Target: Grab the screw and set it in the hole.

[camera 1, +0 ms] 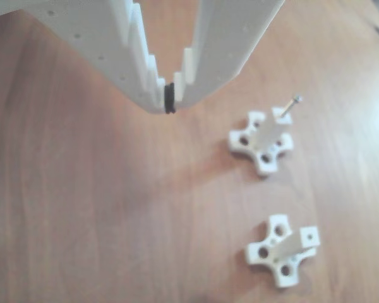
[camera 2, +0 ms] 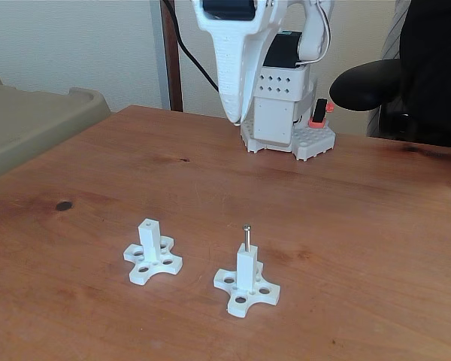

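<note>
1. Fixed view, front-on: wooden counter (camera 2: 346, 203) with two white cross-shaped bases, each carrying an upright square post.
2. Same view, right post (camera 2: 246, 268): screw (camera 2: 246, 237) standing upright in its top end, head up, shaft partly sunk into the post.
3. Same view, left post (camera 2: 149, 238): tiny dark hole (camera 2: 148, 222) showing in its end face, nothing in it.
4. Same view, far back: white arm on its base (camera 2: 286, 120), hand (camera 2: 234, 119) pointing down, raised above the counter, well apart from both posts; fingers pressed together, holding nothing.
5. Other view, looking down past the hand (camera 1: 169, 104): toothed white fingers meeting at the tips, a black ring at the tip, nothing gripped.
6. Same view, upper right: cross base (camera 1: 260, 142) with post leaning toward the camera's right, screw (camera 1: 289, 105) sticking out of its end.
7. Same view, lower right: second base (camera 1: 279, 251), its post end showing the small hole (camera 1: 310, 235), bare.
</note>
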